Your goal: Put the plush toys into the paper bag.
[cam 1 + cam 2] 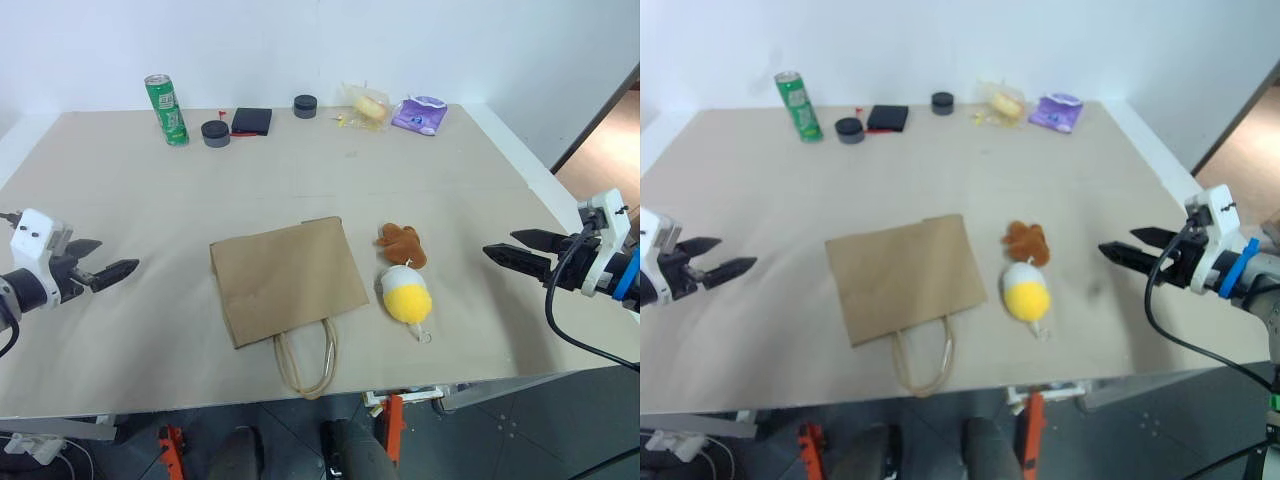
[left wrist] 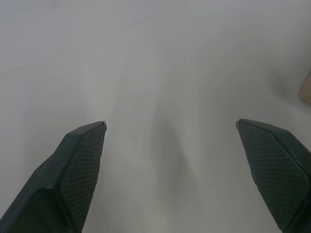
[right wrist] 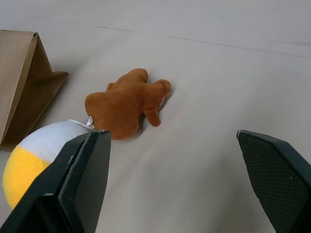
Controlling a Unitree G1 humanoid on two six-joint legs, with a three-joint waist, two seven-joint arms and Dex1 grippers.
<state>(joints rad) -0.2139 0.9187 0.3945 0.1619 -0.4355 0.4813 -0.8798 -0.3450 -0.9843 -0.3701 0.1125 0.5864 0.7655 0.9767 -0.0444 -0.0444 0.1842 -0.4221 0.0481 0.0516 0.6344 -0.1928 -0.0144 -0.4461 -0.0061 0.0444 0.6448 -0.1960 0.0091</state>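
A brown paper bag point(image 1: 287, 278) lies flat on the table's middle, its cord handles point(image 1: 307, 367) toward the near edge. Just right of it sit the plush toys: a reddish-brown bear point(image 1: 402, 243) and, nearer me, a round yellow-and-white ball plush point(image 1: 406, 296) with a metal ring. The right wrist view shows the bear point(image 3: 127, 102), the ball plush point(image 3: 34, 155) and a corner of the bag point(image 3: 22, 82). My left gripper point(image 1: 112, 269) hovers open over the table's left side, well away from the bag. Open too, my right gripper point(image 1: 513, 250) hangs to the right of the toys, pointing at them.
Along the far edge stand a green can point(image 1: 167, 110), two black round lids point(image 1: 215, 133) point(image 1: 305, 106), a black wallet point(image 1: 251, 121), a clear packet with yellow contents point(image 1: 366, 105) and a purple pouch point(image 1: 420, 115). The table edge point(image 1: 300, 398) runs close below the bag's handles.
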